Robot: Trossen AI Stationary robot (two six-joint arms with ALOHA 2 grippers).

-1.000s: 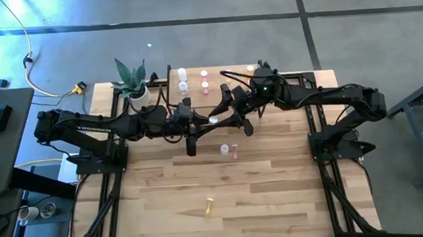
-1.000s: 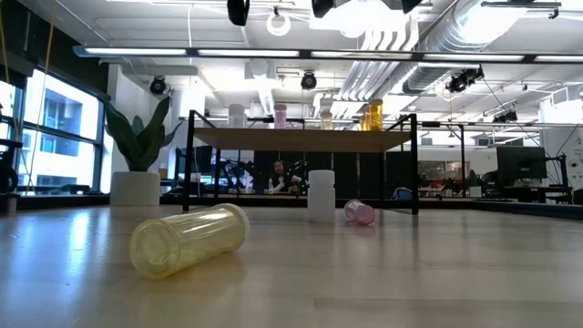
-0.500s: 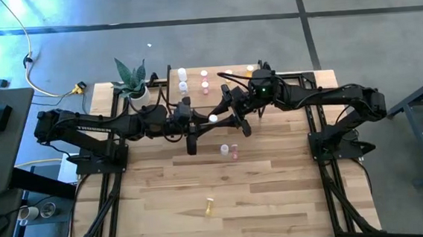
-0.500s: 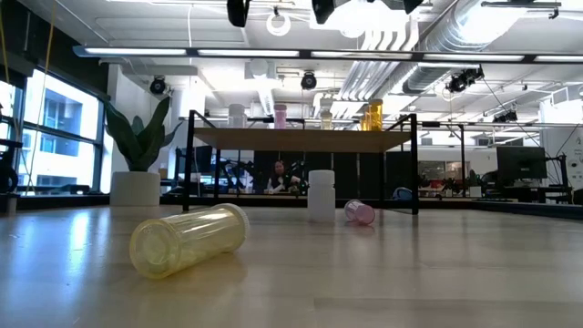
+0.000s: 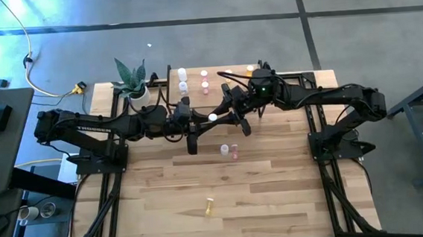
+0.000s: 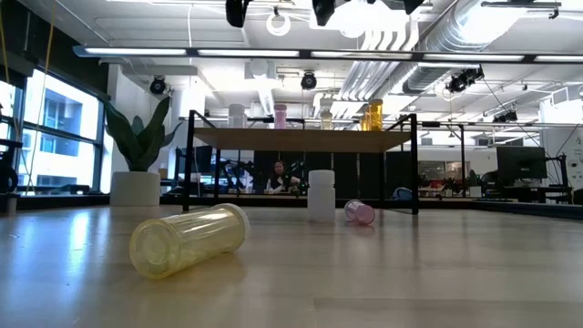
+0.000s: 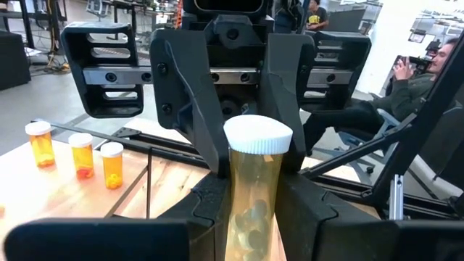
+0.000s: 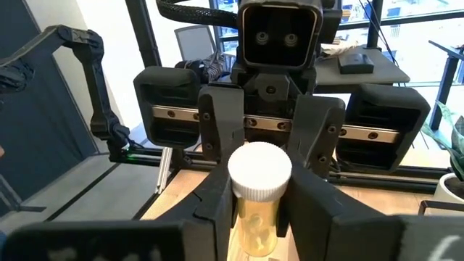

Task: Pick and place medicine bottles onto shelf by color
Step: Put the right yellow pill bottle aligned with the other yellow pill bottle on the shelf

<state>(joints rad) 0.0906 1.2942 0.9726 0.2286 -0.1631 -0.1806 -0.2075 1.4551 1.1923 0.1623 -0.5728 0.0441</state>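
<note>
Mid-air handover above the table's middle: left gripper clamps the pale yellow bottle, right gripper pinching its cap end (both hold); next, left must release

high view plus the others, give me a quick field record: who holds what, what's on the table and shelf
held item: pale yellow medicine bottle with white cap, upright, in mid-air between both arms
left gripper: shut on that bottle
right gripper: at the same bottle, facing the left gripper
stage: looks like a handover over the table
on table: pale yellow bottle lying on its side; white bottle standing; pink bottle lying
light-wood shelf on black legs: white, pink, yellowish and orange bottles on top
other: potted plant
</note>
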